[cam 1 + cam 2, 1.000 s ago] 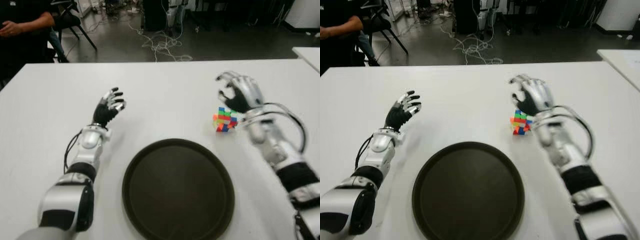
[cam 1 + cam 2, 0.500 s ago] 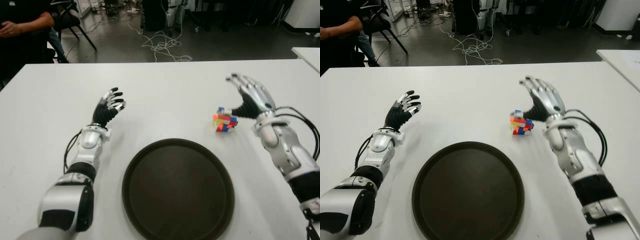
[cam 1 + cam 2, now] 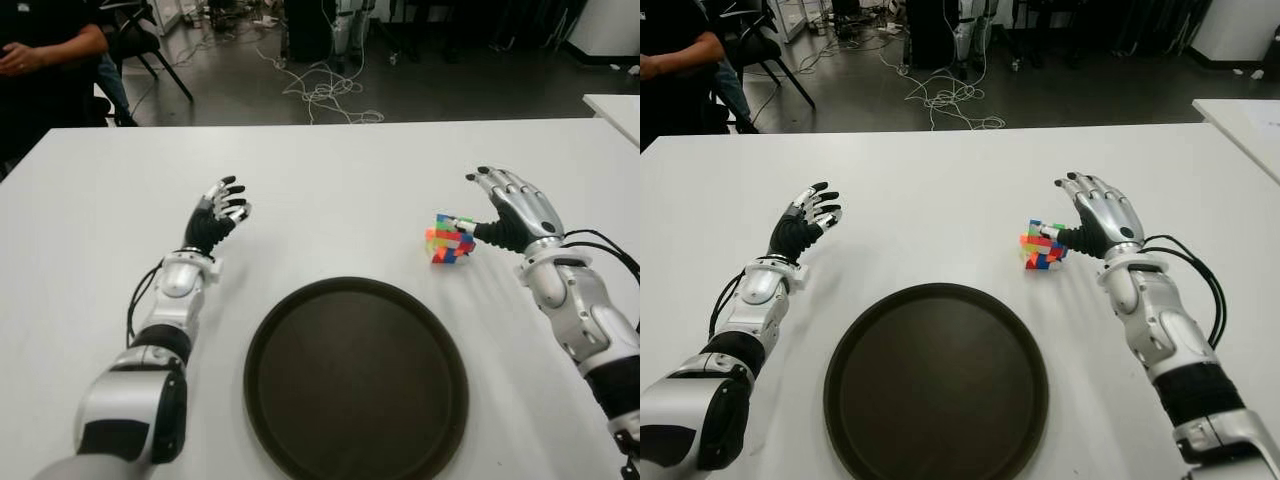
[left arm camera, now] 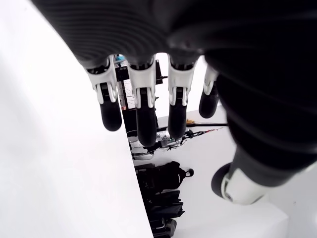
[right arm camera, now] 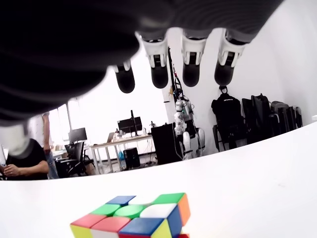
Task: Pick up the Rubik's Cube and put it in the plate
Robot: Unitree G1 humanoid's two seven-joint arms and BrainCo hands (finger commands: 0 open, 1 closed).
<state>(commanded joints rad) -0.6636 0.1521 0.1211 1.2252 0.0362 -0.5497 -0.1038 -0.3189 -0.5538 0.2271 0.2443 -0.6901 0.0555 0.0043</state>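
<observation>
The Rubik's Cube [image 3: 448, 239] sits on the white table [image 3: 330, 200], just beyond the right rim of the dark round plate [image 3: 356, 375]. My right hand [image 3: 497, 207] is immediately right of the cube with its fingers spread, holding nothing. Its thumb tip reaches the cube's upper right edge. In the right wrist view the cube [image 5: 136, 218] lies on the table under the extended fingertips [image 5: 192, 72]. My left hand [image 3: 219, 212] shows open at the table's left, well away from the plate and the cube.
A seated person [image 3: 45, 60] is beyond the table's far left corner, beside a chair. Cables [image 3: 320, 90] lie on the floor behind the table. A second white table [image 3: 615, 105] shows at the right edge.
My right hand has swung from above and behind the cube to its right side and come lower, fingers spread. The cube and the left hand have stayed put.
</observation>
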